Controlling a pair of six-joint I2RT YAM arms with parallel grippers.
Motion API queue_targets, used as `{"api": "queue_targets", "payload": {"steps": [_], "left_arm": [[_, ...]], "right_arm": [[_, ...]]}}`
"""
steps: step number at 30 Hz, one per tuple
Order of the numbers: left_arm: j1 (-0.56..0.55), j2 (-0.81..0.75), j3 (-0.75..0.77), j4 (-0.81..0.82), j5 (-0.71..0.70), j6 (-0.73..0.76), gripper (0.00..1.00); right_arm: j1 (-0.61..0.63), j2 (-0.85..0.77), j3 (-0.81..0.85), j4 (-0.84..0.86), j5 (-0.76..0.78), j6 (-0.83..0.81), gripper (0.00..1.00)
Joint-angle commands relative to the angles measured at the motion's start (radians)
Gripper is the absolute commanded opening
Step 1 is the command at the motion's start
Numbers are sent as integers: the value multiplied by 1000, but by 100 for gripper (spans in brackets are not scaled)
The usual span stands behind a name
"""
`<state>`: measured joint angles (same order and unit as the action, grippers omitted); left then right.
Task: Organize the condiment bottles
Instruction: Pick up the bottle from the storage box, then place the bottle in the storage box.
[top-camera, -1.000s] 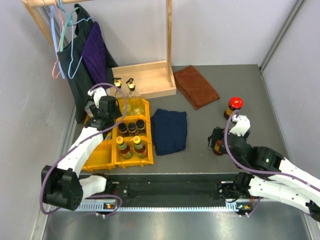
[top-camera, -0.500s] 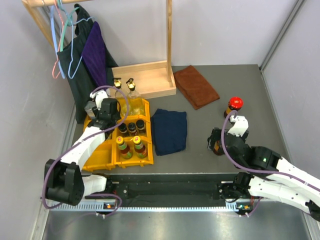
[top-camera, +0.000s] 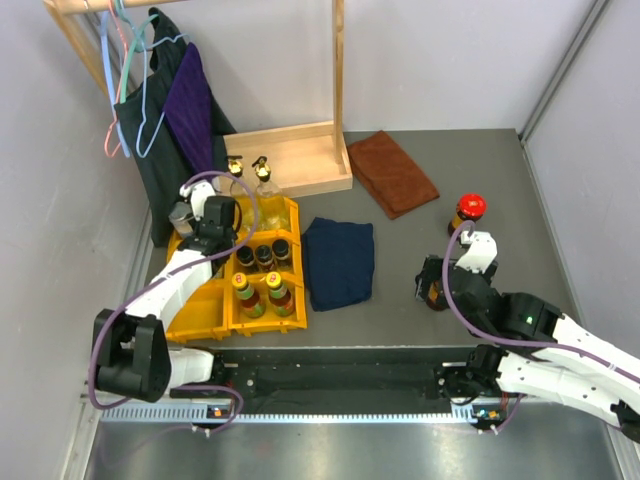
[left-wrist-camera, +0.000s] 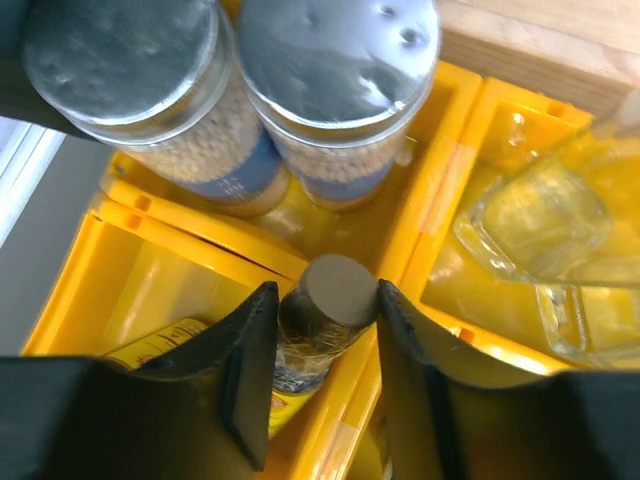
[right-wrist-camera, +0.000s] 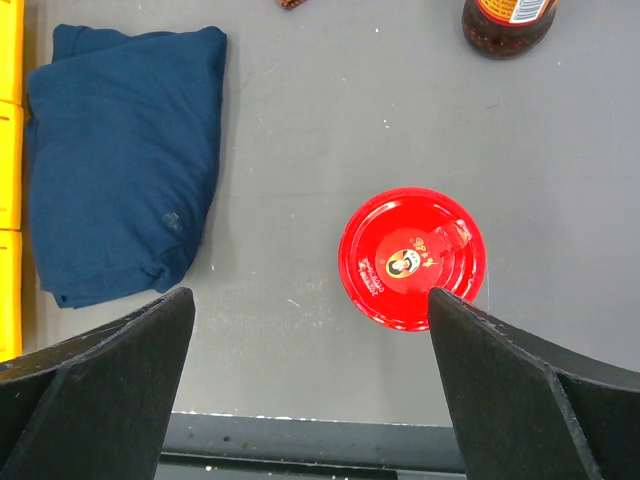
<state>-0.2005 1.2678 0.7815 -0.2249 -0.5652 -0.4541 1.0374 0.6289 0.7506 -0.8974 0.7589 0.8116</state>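
1. A grey bench (top-camera: 480, 170) stood between pale walls (top-camera: 450, 60).
2. A wooden rack (top-camera: 338, 70) rose at its far side, dark garments (top-camera: 170, 110) hanging from the left end.
3. The light was even, shadows soft.

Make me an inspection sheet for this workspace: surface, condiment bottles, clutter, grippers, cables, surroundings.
Surface: grey table, no spills seen.
Job's things: gold-topped bottles, black-capped bottles, yellow-capped bottles and silver-lidded jars stand in the yellow bins; near red-lidded jar and far red-lidded jar stand loose at right.
Clutter: navy cloth and brown cloth, folded on the table.
Grippers: left gripper closed around a grey-capped jar among the bins; right gripper open above the near red-lidded jar.
Cables: purple cable loops along each arm, none seen snagged.
Surroundings: wooden rack with hanging clothes, back left.
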Motion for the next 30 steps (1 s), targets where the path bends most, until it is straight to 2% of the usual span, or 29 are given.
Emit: {"api": "queue_targets", "payload": {"steps": [1,2,4,5,6,20,25,30], "left_arm": [[10,-8,22,27,-19,-9,33],[10,-13,24,18,-21,-11,23],[10,-30,33,6,-22,-17,13],[10,-38,36,-13,-22,-20,3],[10,-45,42,-22,-21,-24,0],[9,-364,18,-162,71,-12,0],[9,-473,-17,-163,90,2,0],[7,-564,-109,-77,94,23,0]], "right_arm": [[-10,-6,6,32,28,-5,99],[-8,-5,4,32,28,-5,99],[-8,-5,3,34,28,-5,99],[-10,-5,3,34,28,-2,99],[-10,-5,3,35,28,-3,99],[-8,-5,-8,52,11,1,99],[-10,-5,-16,61,8,1,99],[-10,-1,-23,78,-1,0,99]]}}
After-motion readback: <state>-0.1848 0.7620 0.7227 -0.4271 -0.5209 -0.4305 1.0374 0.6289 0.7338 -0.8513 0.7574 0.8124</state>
